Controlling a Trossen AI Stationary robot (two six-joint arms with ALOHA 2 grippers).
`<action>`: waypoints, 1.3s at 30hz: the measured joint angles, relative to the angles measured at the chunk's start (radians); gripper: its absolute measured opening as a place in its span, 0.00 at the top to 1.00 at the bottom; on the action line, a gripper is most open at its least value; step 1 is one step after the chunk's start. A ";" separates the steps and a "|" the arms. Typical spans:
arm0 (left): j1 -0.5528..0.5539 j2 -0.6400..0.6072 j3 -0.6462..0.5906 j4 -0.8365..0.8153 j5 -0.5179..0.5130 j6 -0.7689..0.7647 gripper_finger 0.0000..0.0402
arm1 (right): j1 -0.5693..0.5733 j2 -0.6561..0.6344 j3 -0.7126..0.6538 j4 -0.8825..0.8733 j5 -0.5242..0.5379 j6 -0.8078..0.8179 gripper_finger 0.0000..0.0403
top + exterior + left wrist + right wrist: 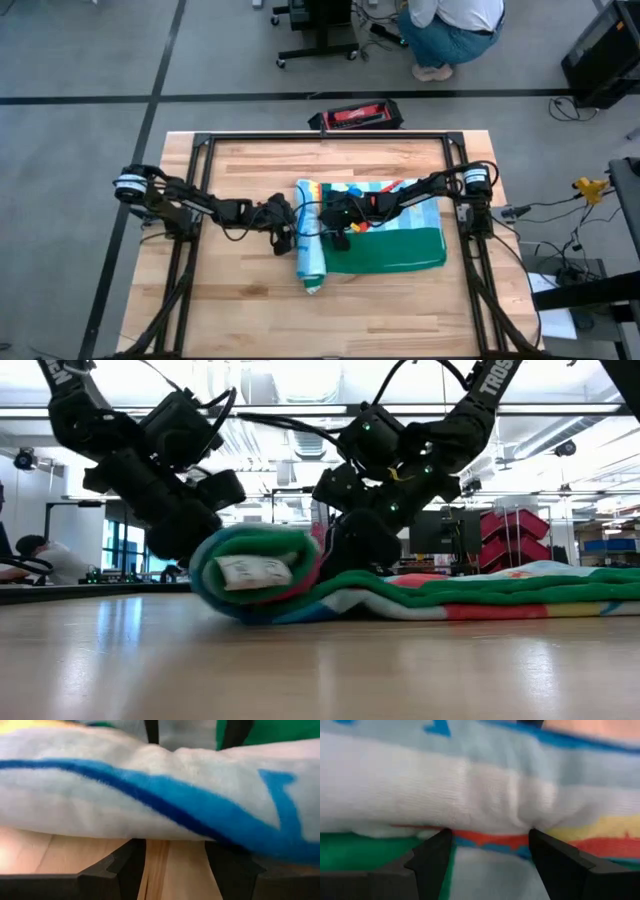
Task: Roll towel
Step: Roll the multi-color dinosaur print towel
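Observation:
The towel (395,250) lies on the wooden table, green border toward the near edge. Its left end is wound into a thick roll (310,265) that runs from far to near and rests on the wood and on the flat part. The low view shows the roll's near end (260,575) with a white label. My left gripper (287,236) stands open at the roll's left side. My right gripper (335,228) stands open at the roll's right side, above the flat part. My left gripper meets the roll's left side low down (175,832) with its open fingertips (131,854), slanting down from the table's left. The roll bulges over the tips, and bare wood shows between the fingers. Nothing is pinched. My right gripper meets the roll's right side at its lower edge (490,822) with its open fingertips (439,845), slanting down from the table's right. The fingers lie just over the flat cloth. The roll's pale wall shows small creases near the tips. Nothing is pinched.
A black frame rail (325,137) runs along the table's far edge and down both sides. A red and black box (358,117) sits just beyond it. A person (450,35) crouches on the floor behind. Bare wood (330,320) lies toward the near edge.

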 joint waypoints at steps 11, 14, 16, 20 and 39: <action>0.000 -0.026 0.116 -0.205 -0.001 0.052 0.52 | 0.011 0.013 0.002 0.011 -0.003 0.006 0.34; 0.000 -0.029 0.145 -0.211 -0.001 0.077 0.52 | 0.022 0.021 0.017 0.014 0.002 0.007 0.33; 0.000 -0.029 0.163 -0.216 -0.002 0.090 0.52 | 0.033 0.019 0.028 0.004 0.033 -0.002 0.32; 0.000 -0.030 0.182 -0.213 -0.009 0.105 0.52 | 0.042 -0.028 0.038 -0.097 0.109 -0.033 0.30; 0.008 -0.030 0.188 -0.206 -0.027 0.134 0.52 | 0.036 -0.190 -0.023 -0.528 0.123 0.054 0.31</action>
